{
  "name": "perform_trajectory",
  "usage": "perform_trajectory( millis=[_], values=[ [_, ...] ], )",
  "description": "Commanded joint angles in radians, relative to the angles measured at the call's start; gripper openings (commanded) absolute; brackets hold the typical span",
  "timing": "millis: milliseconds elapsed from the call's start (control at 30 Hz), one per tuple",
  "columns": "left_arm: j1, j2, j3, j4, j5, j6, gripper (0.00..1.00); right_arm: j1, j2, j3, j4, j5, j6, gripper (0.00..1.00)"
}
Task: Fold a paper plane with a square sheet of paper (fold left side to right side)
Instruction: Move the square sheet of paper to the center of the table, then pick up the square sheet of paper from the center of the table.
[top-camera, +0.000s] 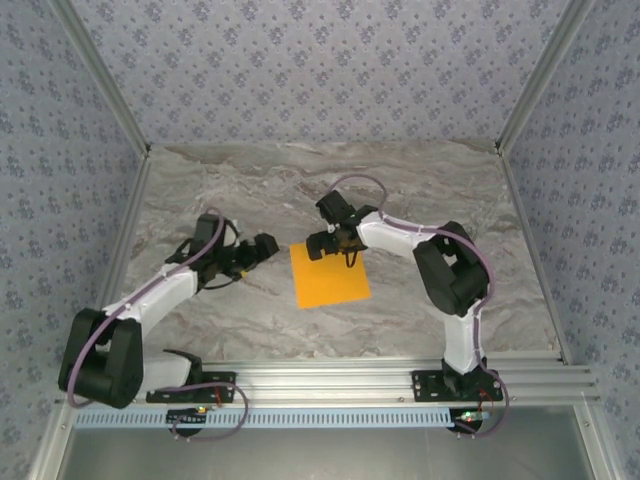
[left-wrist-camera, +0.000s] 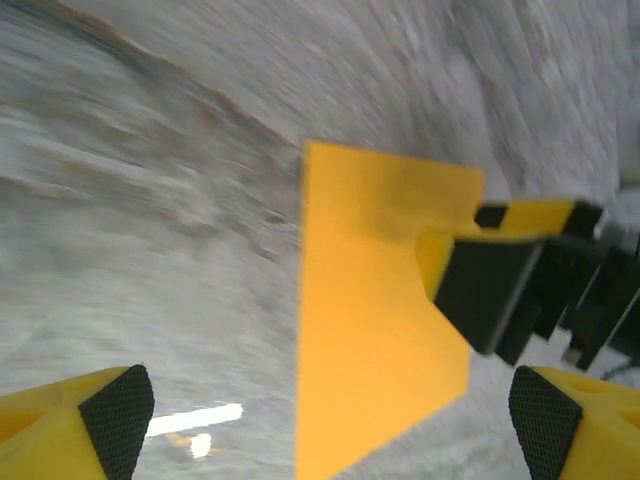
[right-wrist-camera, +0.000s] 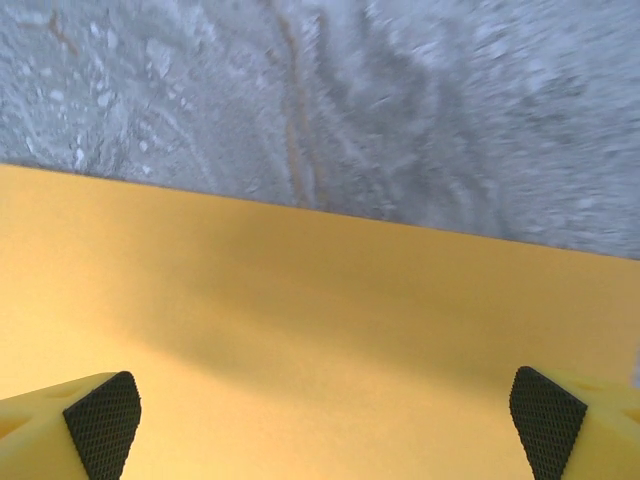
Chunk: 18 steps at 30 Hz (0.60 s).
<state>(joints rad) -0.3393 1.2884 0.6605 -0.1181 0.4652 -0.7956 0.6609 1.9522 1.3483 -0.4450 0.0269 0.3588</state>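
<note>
Where the marbled worktop (top-camera: 420, 180) spreads between the two arms, the orange sheet (top-camera: 329, 275) lies flat and unfolded near its middle. The left arm (top-camera: 150, 295) reaches in from the sheet's left, and the right arm (top-camera: 400, 235) bends over its far edge. The left fingers (left-wrist-camera: 115, 420) are spread wide, grasping nothing, just beside the sheet. The right fingers (right-wrist-camera: 100, 425) are likewise spread and empty, above the far edge.

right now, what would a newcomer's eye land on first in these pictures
The bright-orange square sheet of paper lying flat at the middle of the grey marbled table grabs the eye first. Next come the right gripper, poised with open jaws over the sheet's far edge, and the left gripper, also open, just off its left side.
</note>
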Motion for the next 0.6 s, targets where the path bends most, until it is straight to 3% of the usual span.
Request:
perform_trajectory(
  millis=[0,267,567],
  values=[
    [-0.104,0.075,0.083,0.085,0.059,-0.026,0.93,-0.058,-0.050,-0.005,-0.028,0.022,-0.035,1.00],
    [-0.240,0.264,0.149,0.161,0.046,-0.075,0.93,-0.106,0.001,0.019,-0.040,-0.002,-0.045,1.00],
    [-0.291,0.405,0.148,0.194,0.007,-0.123,0.94,-0.100,0.025,-0.002,-0.041,-0.035,-0.037,1.00]
  ],
)
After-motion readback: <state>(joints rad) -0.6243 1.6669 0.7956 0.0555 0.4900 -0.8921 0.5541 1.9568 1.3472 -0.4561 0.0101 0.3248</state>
